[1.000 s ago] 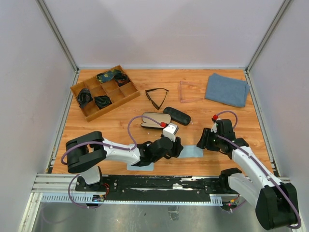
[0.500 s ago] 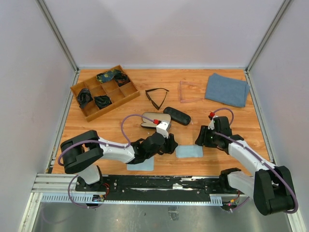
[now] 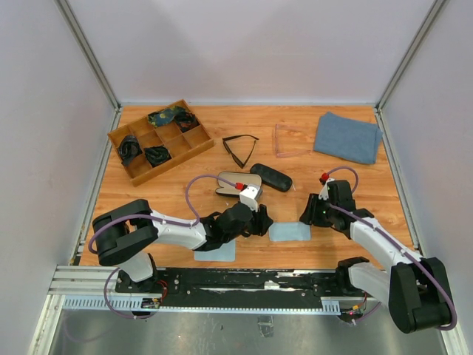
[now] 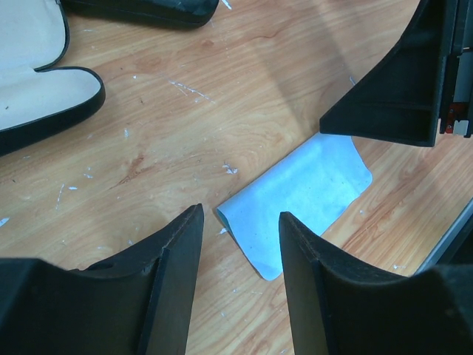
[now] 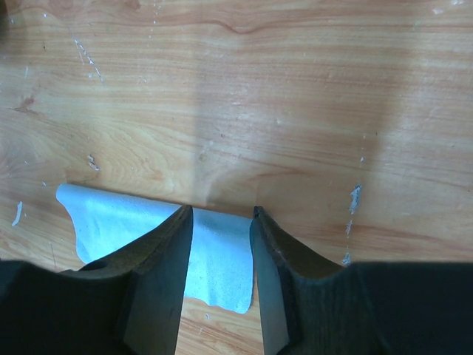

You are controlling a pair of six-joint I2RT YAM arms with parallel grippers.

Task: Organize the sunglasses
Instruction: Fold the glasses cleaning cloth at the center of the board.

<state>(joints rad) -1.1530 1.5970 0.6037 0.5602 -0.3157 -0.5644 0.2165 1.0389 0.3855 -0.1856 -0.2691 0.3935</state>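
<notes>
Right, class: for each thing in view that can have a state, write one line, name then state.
black sunglasses, arms unfolded, lying on the table.
pinkish glasses, out on the table, not in a case.
cream-lined case, open.
black case, shut.
light blue cloth, flat on the table.
left gripper, jaws open.
right gripper, jaws open astride the cloth's edge.
</notes>
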